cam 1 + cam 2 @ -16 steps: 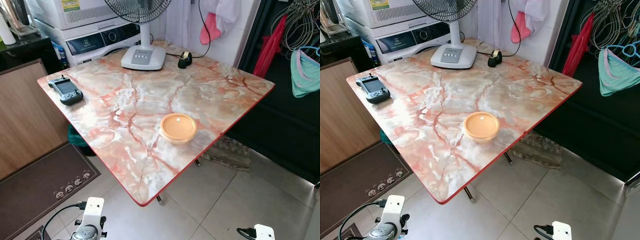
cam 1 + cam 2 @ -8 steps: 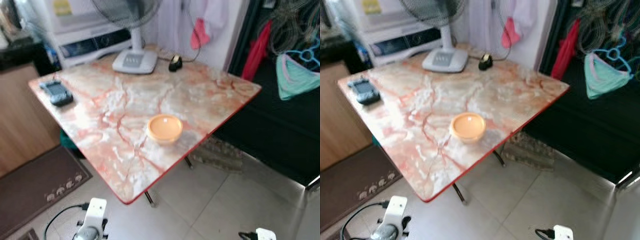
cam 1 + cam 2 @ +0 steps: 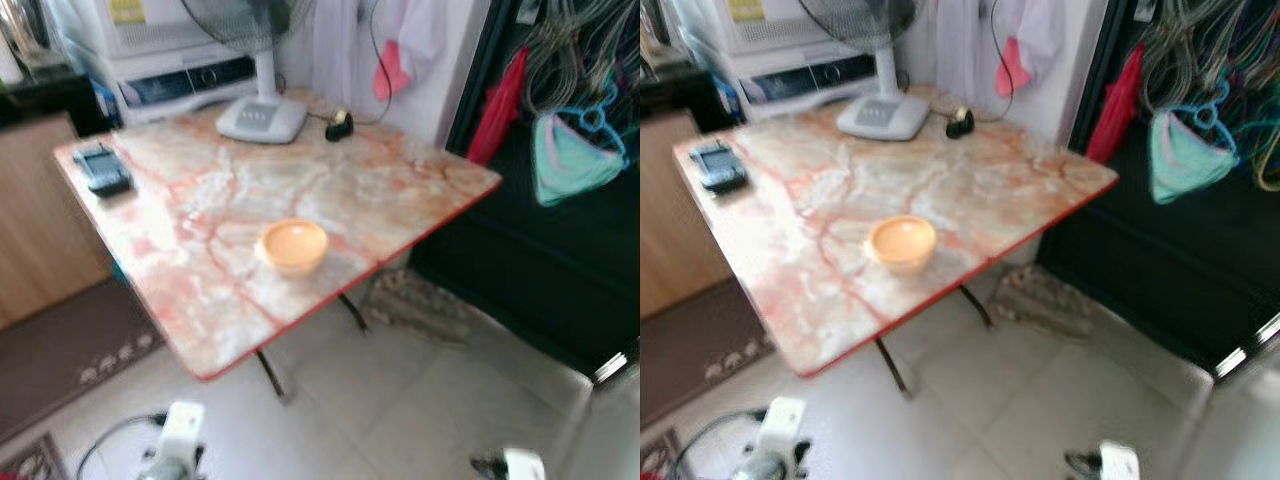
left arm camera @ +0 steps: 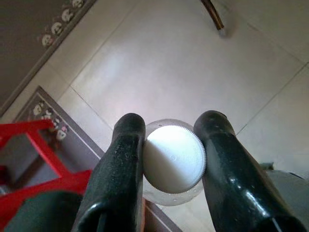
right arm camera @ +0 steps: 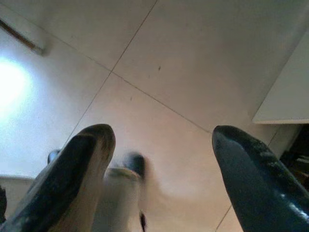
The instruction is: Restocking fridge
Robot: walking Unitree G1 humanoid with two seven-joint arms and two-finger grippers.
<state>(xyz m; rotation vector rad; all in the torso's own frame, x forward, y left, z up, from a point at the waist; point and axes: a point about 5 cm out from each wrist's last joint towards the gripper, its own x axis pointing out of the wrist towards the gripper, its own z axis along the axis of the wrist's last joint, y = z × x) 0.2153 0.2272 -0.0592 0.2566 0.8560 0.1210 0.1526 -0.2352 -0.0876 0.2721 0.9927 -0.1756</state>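
left gripper (image 4: 169,159): clamped on a clear bottle (image 4: 174,157) with a white ribbed cap; both black fingers (image 4: 123,169) press the cap's sides. Arm is low, near the robot, over the floor tiles (image 4: 159,63).
bottle axis: runs straight away from the wrist camera, cap end-on toward it, body hidden behind the cap. Fill level can't be told.
right gripper (image 5: 159,140): jaws wide apart, nothing between them, pointing at bare tile. Free arm.
fridge: can't be picked out in the head views; dark area on the right past the table (image 3: 420,190) is too blurred to identify.
table: marble-pattern top, ahead and left. Orange bowl (image 3: 292,245) near its near edge; fan base (image 3: 262,118) and handheld device (image 3: 104,170) at the far side.
key relation: load sits in the left arm, so my read is the right arm is the one available for a door handle.
risk: grip is on the cap alone, so the bottle could swing or slip while walking.
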